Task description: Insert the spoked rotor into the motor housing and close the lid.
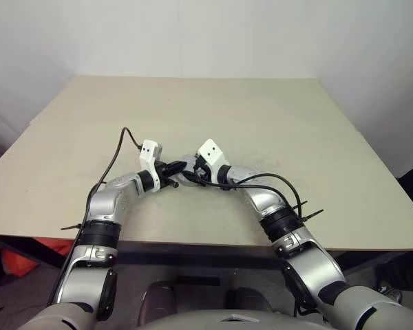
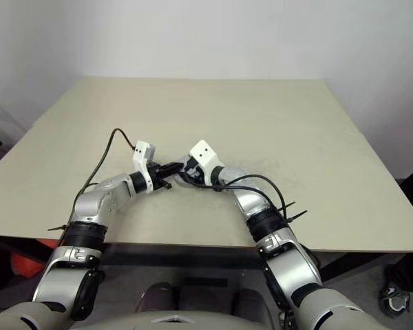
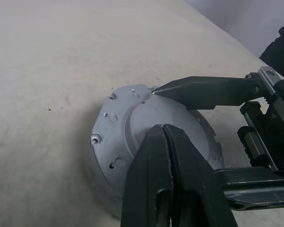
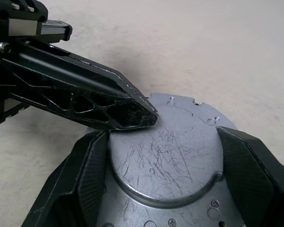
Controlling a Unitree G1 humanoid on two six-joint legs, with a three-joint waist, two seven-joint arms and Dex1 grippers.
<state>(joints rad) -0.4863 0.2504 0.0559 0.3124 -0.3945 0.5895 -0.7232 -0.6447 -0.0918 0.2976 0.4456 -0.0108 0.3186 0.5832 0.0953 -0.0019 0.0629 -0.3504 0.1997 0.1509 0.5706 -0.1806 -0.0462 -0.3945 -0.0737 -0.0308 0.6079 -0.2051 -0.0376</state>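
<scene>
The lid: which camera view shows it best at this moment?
The right wrist view shows the lid best: its scratched grey face lies between the right gripper fingers, with the left gripper tip on it. The left wrist view shows its rim and screw holes. In both eye views the grippers mostly hide it.

Soft even light, faint shadows, slightly blurred wrist close-ups

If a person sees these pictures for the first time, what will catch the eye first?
First, the two pincers meeting near the middle of the beige table over one round grey metal part, the motor housing. The right pincer straddles it, one black finger on each side. The shut left pincer has its tip on the part's scratched flat face.
</scene>
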